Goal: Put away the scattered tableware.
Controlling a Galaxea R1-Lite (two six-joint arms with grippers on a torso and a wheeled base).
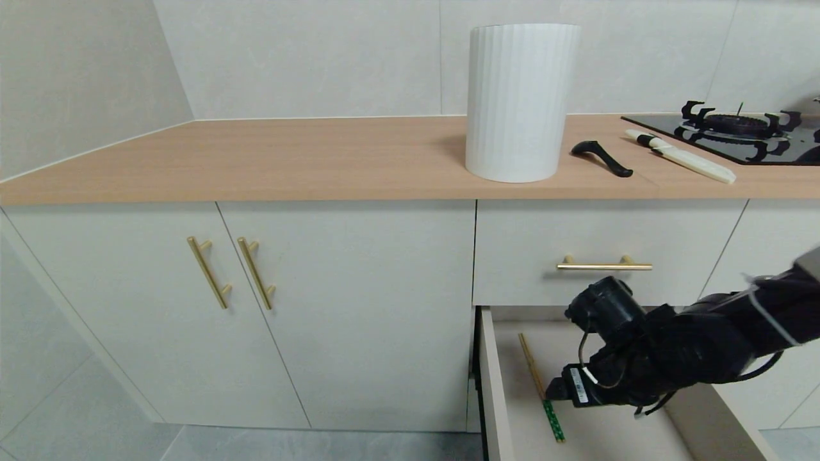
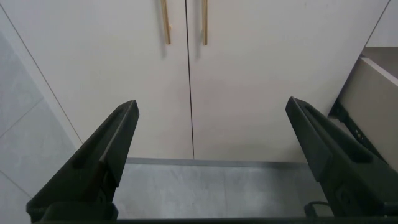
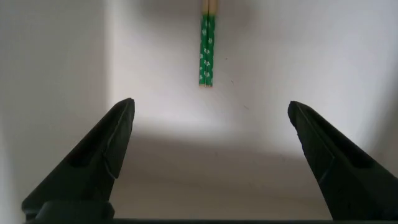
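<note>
A pair of wooden chopsticks [image 1: 541, 390] with green patterned ends lies flat on the floor of the open lower drawer [image 1: 496, 384], near its left wall. My right gripper [image 1: 556, 389] hangs low inside that drawer, just right of the chopsticks, open with nothing between its fingers [image 3: 96, 162]; the green ends [image 3: 207, 53] lie just beyond its fingertips. On the counter a black-handled utensil [image 1: 602, 157] and a cream-coloured knife [image 1: 682, 157] lie right of a tall white ribbed container [image 1: 517, 102]. My left gripper [image 2: 211, 158] is open, facing the closed cabinet doors [image 2: 189, 74].
The wooden countertop [image 1: 288, 157] runs along the wall, with a black gas hob [image 1: 737, 131] at its right end. A shut drawer with a gold handle [image 1: 604, 265] sits right above the open one. Two cabinet doors with gold handles [image 1: 230, 272] are to the left.
</note>
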